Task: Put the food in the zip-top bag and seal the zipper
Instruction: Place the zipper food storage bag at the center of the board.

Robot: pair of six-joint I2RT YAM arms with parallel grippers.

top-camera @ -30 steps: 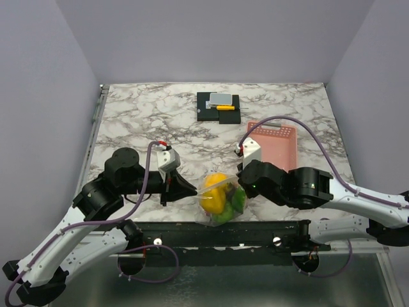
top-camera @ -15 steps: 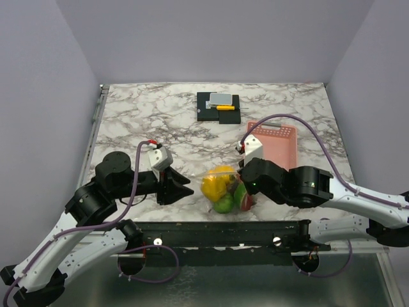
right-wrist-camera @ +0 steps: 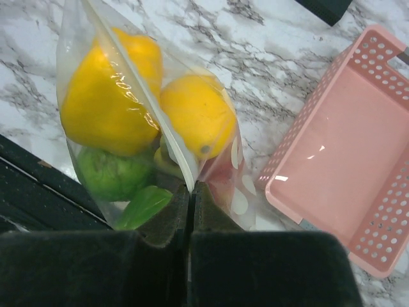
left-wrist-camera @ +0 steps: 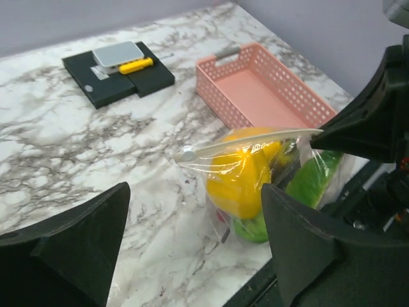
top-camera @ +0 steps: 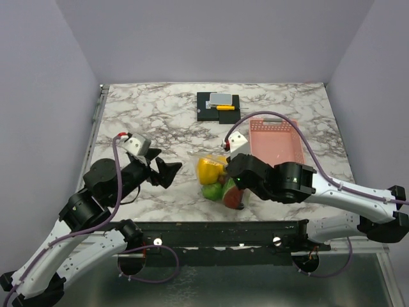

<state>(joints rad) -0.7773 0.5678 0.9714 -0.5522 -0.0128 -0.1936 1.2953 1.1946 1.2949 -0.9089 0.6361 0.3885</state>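
Note:
The zip-top bag (top-camera: 218,184) hangs clear and crinkly from its white zipper strip (right-wrist-camera: 144,101), low over the marble near the front edge. The food is inside it: a yellow pepper (right-wrist-camera: 105,102), a lemon (right-wrist-camera: 195,121), a green fruit (right-wrist-camera: 110,174) and something red (top-camera: 234,196). My right gripper (right-wrist-camera: 192,189) is shut on the strip's right end, and shows from above (top-camera: 226,167) at the bag's right. My left gripper (left-wrist-camera: 192,256) stands open, left of the bag (left-wrist-camera: 255,173) and apart from it, with nothing between its fingers (left-wrist-camera: 70,243). It shows from above (top-camera: 170,174) too.
A pink perforated basket (top-camera: 276,142) sits right of the bag, close behind my right arm. A black base with a grey-and-yellow item (top-camera: 219,106) lies at the back middle. The table's black front rail (top-camera: 211,230) runs just below the bag.
My left gripper has let go of the bag, opened wide and drawn back to the left. The right gripper has carried the bag a little away from the front edge.

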